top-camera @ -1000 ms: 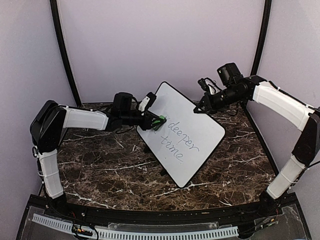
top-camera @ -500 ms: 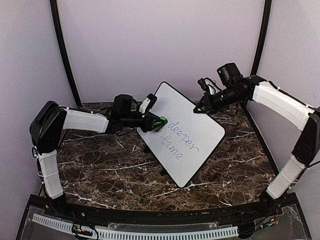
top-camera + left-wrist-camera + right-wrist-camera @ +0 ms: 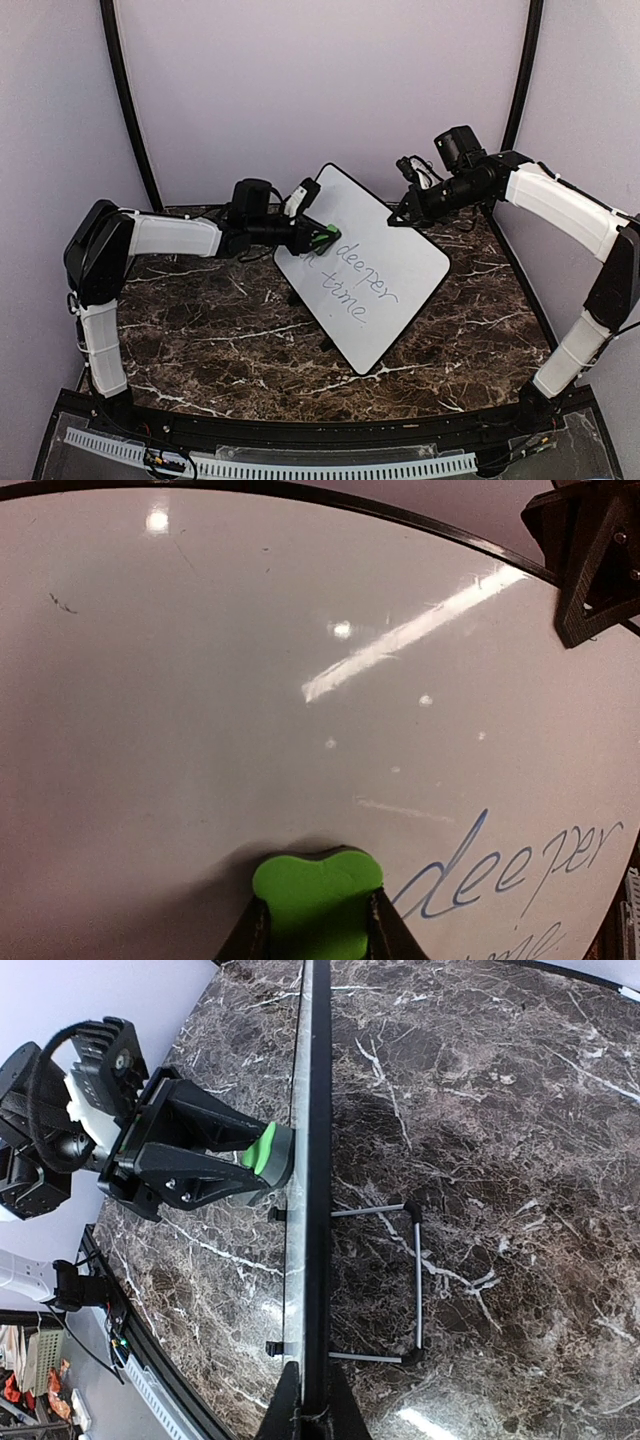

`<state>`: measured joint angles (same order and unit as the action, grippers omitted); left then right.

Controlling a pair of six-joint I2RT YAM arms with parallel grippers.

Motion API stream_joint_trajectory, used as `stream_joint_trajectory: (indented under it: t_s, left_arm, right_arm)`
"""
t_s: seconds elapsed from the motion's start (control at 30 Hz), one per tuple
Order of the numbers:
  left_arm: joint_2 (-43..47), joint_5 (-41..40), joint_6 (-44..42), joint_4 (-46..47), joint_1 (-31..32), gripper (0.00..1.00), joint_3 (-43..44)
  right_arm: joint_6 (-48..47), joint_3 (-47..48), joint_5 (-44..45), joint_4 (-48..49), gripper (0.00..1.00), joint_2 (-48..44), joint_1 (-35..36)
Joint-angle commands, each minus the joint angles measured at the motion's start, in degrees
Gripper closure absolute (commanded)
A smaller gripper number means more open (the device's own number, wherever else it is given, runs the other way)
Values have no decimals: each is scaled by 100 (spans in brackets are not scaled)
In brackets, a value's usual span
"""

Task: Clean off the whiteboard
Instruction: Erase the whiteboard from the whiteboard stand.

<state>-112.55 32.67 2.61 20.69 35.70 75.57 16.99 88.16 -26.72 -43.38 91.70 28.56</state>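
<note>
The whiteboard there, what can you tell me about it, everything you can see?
The whiteboard is a glossy white rectangle with rounded corners and a thin black frame, propped tilted on a wire stand on the marble table. Handwriting reads "deeper time"; its upper part is mostly bare. The left fingers press a green eraser against its face, and the right fingers pinch its top edge.

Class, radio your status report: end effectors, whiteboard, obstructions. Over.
Left end effector shut on green eraser, pressed to whiteboard. Right end effector shut on whiteboard's upper edge. Words deeper time not yet wiped. Nothing in the way.
</note>
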Motion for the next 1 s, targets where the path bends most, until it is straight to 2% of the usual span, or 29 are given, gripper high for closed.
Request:
stream_joint_trajectory:
  t_s: [0.0,0.13,0.37,0.47,0.57,0.8,0.97]
  left_arm:
    - [-306,-124,-95,-449,165,100,442]
    - [-290,-90,-111,-504,172,100,345]
    - [67,-165,-21,-75,200,100,-801]
    - [65,-202,-35,13,200,100,-972]
    - [-29,-204,-50,-13,200,100,-772]
    - [-405,-151,-198,-545,208,100,492]
    - [-506,-120,-226,-737,235,100,752]
  right_arm:
    - [-616,-18,-527,100,100,50,282]
    - [-619,-9,-527,92,100,50,282]
    - [-618,-27,-519,101,100,48,277]
    - [-618,-12,-529,97,100,55,275]
    - [-618,-9,-536,99,100,71,282]
    - [-616,-33,-510,98,100,44,282]
    - [-627,-32,-501,93,100,41,282]
